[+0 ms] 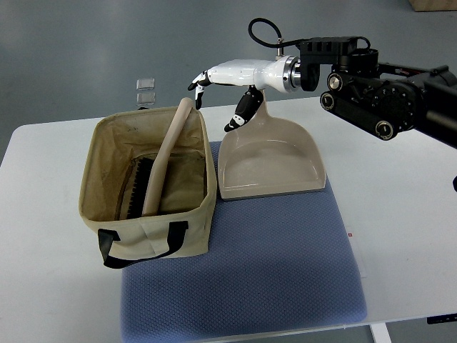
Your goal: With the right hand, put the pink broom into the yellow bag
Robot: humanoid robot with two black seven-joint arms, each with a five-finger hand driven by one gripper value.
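The broom stood in the bag, stiff and light; the right hand hovered, fingers spread, near its handle.

white table fills most of view, rounded corners, smooth top. blue-grey textured mat lies on it, centre to near edge. small red mark on table just right of mat. grey floor beyond far edge, smooth, evenly lit, soft glare. two small clear squares on floor near far table edge. tan box corner at top right. table leg shows at bottom right.
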